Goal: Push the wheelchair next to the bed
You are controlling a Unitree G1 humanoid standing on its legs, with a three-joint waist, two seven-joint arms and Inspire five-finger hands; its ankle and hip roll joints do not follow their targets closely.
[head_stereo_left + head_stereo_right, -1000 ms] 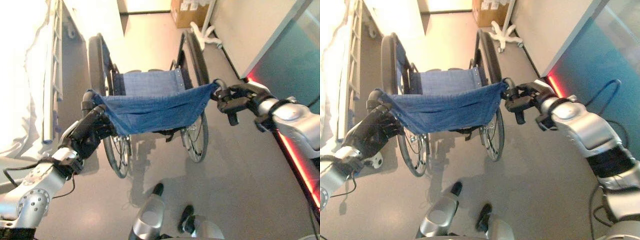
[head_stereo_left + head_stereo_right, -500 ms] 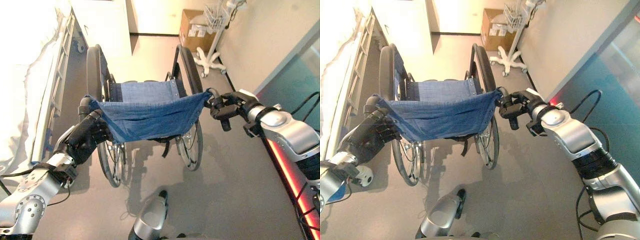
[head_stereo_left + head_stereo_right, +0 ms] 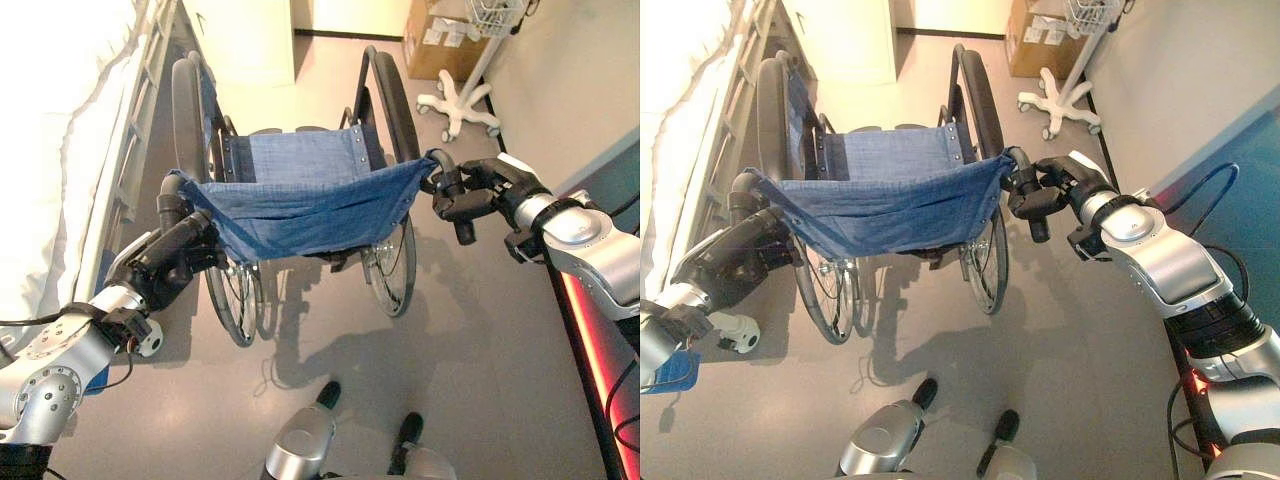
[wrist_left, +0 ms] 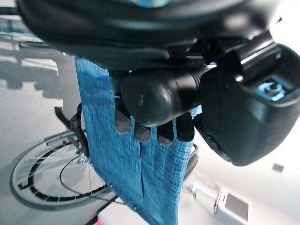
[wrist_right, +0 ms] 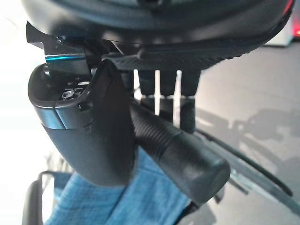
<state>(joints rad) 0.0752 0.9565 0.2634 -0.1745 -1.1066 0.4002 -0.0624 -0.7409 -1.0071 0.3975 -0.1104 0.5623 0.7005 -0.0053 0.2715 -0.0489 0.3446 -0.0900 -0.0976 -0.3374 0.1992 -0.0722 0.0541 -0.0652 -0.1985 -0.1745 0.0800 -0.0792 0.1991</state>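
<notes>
Two robot hands, left robot hand [image 3: 175, 262] and right robot hand [image 3: 470, 195], grip one wheelchair [image 3: 300, 200].

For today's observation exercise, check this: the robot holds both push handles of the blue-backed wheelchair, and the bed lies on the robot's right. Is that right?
One detail is wrong. The left hand and right hand do grip the wheelchair push handles, but the bed lies on the robot's left, as the left eye view shows.

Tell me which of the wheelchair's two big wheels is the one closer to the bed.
The wheel on the robot's left, on the side where the left hand grips its push handle. It runs right alongside the bed; the other wheel faces the open floor.
</notes>
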